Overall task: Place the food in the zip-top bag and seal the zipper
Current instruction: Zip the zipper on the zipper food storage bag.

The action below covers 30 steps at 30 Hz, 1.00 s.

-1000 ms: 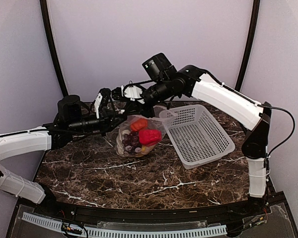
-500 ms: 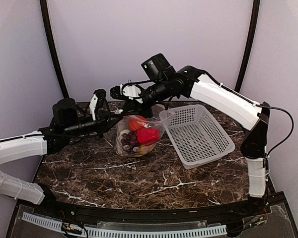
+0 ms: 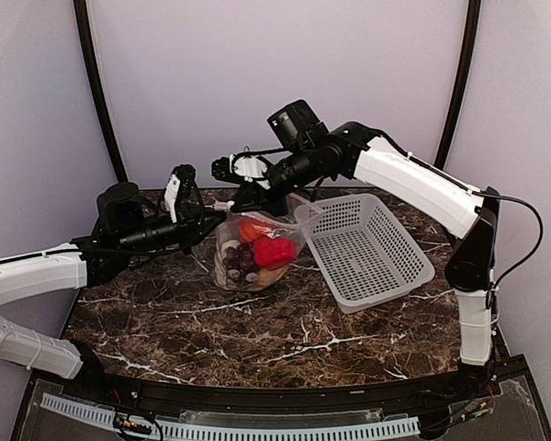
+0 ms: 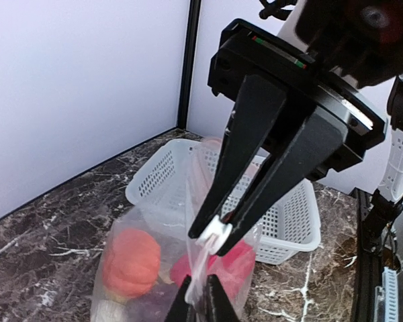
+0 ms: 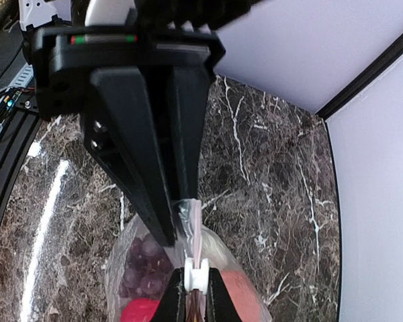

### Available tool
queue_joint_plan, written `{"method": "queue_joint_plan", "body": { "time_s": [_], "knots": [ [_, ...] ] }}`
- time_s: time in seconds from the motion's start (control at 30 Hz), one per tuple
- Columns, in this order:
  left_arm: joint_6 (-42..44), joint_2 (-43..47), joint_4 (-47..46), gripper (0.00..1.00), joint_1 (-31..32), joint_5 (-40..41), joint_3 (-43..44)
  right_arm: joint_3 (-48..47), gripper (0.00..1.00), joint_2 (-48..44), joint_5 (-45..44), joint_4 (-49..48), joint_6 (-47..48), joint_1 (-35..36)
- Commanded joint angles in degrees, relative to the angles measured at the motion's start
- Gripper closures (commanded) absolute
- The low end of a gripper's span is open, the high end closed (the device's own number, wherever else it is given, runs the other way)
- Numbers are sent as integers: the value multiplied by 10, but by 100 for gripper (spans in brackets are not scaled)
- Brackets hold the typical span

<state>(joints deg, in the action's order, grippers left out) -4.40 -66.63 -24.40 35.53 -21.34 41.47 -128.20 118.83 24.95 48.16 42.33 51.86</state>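
Observation:
The zip-top bag [image 3: 251, 254] hangs upright over the table, held up by its top edge between both grippers. Through the clear plastic show the orange-red tomato [image 4: 131, 261], the red pepper [image 4: 223, 270] and the purple grapes [image 5: 144, 263]. My left gripper [image 4: 200, 285] is shut on the bag's top edge at one end. My right gripper [image 5: 195, 276] is shut on the white slider of the pinkish zipper [image 5: 199, 225], a short way from the left fingers [image 5: 148, 174]. In the top view the left gripper [image 3: 219, 210] and the right gripper [image 3: 254, 196] meet above the bag.
A white perforated basket [image 3: 372, 253] lies tilted just right of the bag, its rim close to the bag's side. The dark marble table [image 3: 257, 331] runs toward me in front. Purple walls and black posts close off the back.
The left arm has drawn back slightly to the left and the right gripper has shifted a little to the right. The bag still hangs between them.

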Motion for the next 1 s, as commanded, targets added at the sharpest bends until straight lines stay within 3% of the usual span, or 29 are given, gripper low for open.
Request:
{"method": "queue_joint_plan", "body": {
  "time_s": [0.0, 0.1, 0.37, 0.47, 0.67, 0.97],
  "knots": [
    [-4, 18, -29, 78, -5, 8, 0, 12, 96, -14, -31, 57, -4, -29],
    [-14, -3, -28, 65, -5, -22, 15, 8, 96, -14, -22, 61, -4, -24],
    [0, -51, 23, 59, -5, -88, 74, -5, 96, -14, -23, 66, 2, -16],
    [1, -58, 28, 60, -5, -92, 79, -6, 96, -17, -20, 67, 4, -14],
    [8, -71, 38, 75, -4, -101, 94, -14, 95, -26, -15, 66, 1, -7],
    [21, -68, 46, 74, -4, -103, 95, -23, 95, -32, -16, 67, -5, -6]
  ]
}}
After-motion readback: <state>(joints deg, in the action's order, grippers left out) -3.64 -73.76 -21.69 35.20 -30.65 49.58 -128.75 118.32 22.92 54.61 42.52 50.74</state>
